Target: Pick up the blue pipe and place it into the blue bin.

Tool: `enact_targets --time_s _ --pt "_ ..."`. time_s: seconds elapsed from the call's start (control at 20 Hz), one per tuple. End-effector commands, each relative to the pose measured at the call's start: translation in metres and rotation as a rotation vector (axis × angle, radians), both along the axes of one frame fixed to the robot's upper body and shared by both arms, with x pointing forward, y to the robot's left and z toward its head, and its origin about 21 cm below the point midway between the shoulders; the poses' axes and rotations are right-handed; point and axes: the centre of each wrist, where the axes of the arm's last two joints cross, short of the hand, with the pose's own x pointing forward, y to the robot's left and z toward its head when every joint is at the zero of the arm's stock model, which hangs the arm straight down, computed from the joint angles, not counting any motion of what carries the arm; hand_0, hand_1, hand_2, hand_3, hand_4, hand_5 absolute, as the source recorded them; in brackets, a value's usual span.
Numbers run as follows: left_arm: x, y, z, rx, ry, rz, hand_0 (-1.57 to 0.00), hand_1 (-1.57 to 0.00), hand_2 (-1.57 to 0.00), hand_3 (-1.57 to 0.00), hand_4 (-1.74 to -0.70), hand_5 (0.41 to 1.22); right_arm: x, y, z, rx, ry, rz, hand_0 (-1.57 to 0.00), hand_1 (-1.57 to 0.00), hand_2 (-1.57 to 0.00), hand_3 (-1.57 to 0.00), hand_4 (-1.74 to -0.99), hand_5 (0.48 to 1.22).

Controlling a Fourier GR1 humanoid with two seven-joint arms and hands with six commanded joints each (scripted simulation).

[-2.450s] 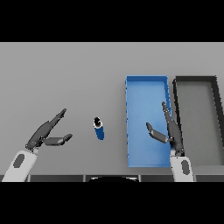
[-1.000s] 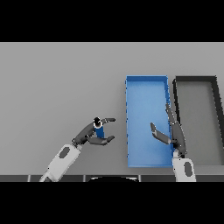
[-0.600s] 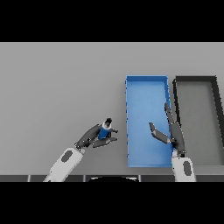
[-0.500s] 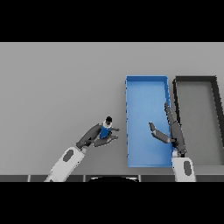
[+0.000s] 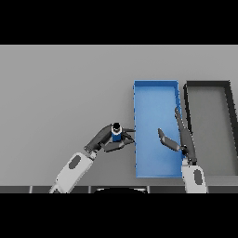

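- The shallow rectangular blue bin (image 5: 155, 100) lies on the grey table (image 5: 60, 88), a dark grey bin (image 5: 208, 85) beside it.
- The right hand (image 5: 179, 139) hovers over the blue bin, fingers straight.
- The left hand (image 5: 108, 138) curls round the short blue pipe (image 5: 116, 134), upright, just left of the bin.
- The pipe looks rigid, light and perhaps slippery; gripping mid-body seems safest.

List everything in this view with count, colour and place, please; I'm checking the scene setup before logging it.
small blue pipe with a dark end: one, blue, held just left of the blue bin's left wall
open rectangular blue bin: one, blue, right of centre on the table
open rectangular dark grey bin: one, dark grey, right beside the blue bin
flat grey table: one, grey, under everything
left hand: one, dark, fingers curled round the pipe
right hand: one, dark, open over the blue bin's right side
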Motion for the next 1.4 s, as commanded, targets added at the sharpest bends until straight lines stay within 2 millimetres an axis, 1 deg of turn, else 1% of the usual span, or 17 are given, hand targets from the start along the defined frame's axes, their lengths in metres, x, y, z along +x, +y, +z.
enact_targets --time_s 0.0,0.1,0.25,0.3,0.4,0.45,0.5,0.6,0.7,0.75,0.8,0.9,0.95,1.05,1.15,1.25,1.35 --pt "0.0 0.003 0.003 -0.002 -0.011 -0.007 -1.55 -1.56 -1.56 -1.56 -1.47 1.215 -0.001 -0.002 0.0 -0.004 -0.009 0.0 0.0 0.0 0.0 0.0 -1.184 0.643" --pt "0.004 -0.005 0.016 0.0 -0.022 -0.032 -1.56 -1.56 -1.56 -1.56 -1.47 1.217 -0.002 -0.004 0.002 -0.003 -0.018 0.006 0.0 0.0 0.0 0.0 -1.17 0.644" --pt "0.0 -0.004 0.022 0.016 -0.02 -0.047 -1.57 -1.57 -1.57 -1.57 -1.47 1.219 -0.002 -0.003 0.002 0.0 -0.027 0.004 0.0 0.0 0.0 0.0 -1.155 0.642" --pt "0.0 -0.004 0.021 0.028 -0.017 -0.046 -1.57 -1.57 -1.57 -1.57 -1.47 1.22 -0.002 -0.006 0.001 -0.009 -0.024 0.002 0.0 0.0 0.0 0.0 -1.151 0.643" --pt "-0.001 -0.006 0.02 0.029 -0.016 -0.044 -1.57 -1.57 -1.57 -1.57 -1.47 1.22 -0.019 0.0 -0.005 -0.005 -0.038 -0.04 0.0 0.0 0.0 0.0 -1.141 0.643" --pt "0.002 -0.008 0.02 0.025 -0.012 -0.044 -1.57 -1.57 -1.57 -1.57 -1.47 1.22 -0.03 0.006 -0.007 -0.001 -0.043 -0.077 0.0 0.0 0.0 0.0 -1.139 0.643" --pt "-0.001 -0.01 0.018 0.029 -0.012 -0.05 -1.57 -1.57 -1.57 -1.57 -1.47 1.22 -0.042 0.012 -0.01 0.003 -0.045 -0.122 0.0 0.0 0.0 0.0 -1.138 0.643" --pt "-0.002 -0.006 0.017 0.034 -0.016 -0.045 -1.57 -1.57 -1.57 -1.57 -1.47 1.22 -0.068 0.027 -0.017 0.009 -0.039 -0.219 0.0 0.0 0.0 0.0 -1.188 0.643" --pt "0.0 -0.007 0.017 0.033 -0.016 -0.049 -1.57 -1.57 -1.57 -1.57 -1.47 1.22 -0.079 0.034 -0.011 0.013 -0.04 -0.277 0.0 0.0 0.0 0.0 -1.184 0.642" --pt "-0.002 -0.009 0.018 0.024 -0.02 -0.056 -1.57 -1.57 -1.57 -1.57 -1.47 1.22 -0.082 0.033 -0.005 0.019 -0.073 -0.283 0.0 0.0 -0.02 0.0 -1.187 0.642" --pt "0.0 -0.008 0.019 0.033 -0.02 -0.058 -1.57 -1.57 -1.57 -1.57 -1.47 1.221 -0.083 0.03 -0.001 0.081 -0.116 -0.241 0.0 0.0 -0.04 0.0 -1.195 0.648" --pt "-0.002 -0.004 0.017 0.032 -0.014 -0.065 -1.57 -1.57 -1.57 -1.57 -1.47 1.221 -0.084 0.03 0.017 0.218 -0.139 -0.115 0.0 -0.02 -0.09 0.0 -1.202 0.624" --pt "0.001 -0.007 0.019 0.031 -0.014 -0.065 -1.57 -1.57 -1.57 -1.57 -1.47 1.221 -0.082 0.026 0.027 0.24 -0.124 -0.055 0.0 -0.03 -0.11 0.0 -1.209 0.609" --pt "-0.002 -0.012 0.022 0.029 -0.02 -0.075 -1.57 -1.57 -1.57 -1.57 -1.47 1.221 -0.071 0.025 0.05 0.26 -0.09 0.076 0.0 -0.02 -0.12 0.0 -1.224 0.6" --pt "-0.003 -0.004 0.017 0.033 -0.017 -0.073 -1.57 -1.57 -1.57 -1.57 -1.47 1.221 -0.06 0.028 0.064 0.237 -0.003 0.177 0.0 -0.01 -0.11 0.0 -1.237 0.577" --pt "-0.001 -0.009 0.023 0.032 -0.021 -0.073 -1.57 -1.57 -1.57 -1.57 -1.47 1.221 -0.047 0.029 0.078 0.206 0.007 0.255 0.0 -0.01 -0.1 0.0 -1.255 0.56" --pt "-0.001 -0.008 0.021 0.047 -0.018 -0.068 -1.57 -1.57 -1.57 -1.57 -1.47 1.221 -0.038 0.039 0.091 0.148 0.016 0.331 0.0 -0.01 -0.09 0.0 -1.27 0.558"
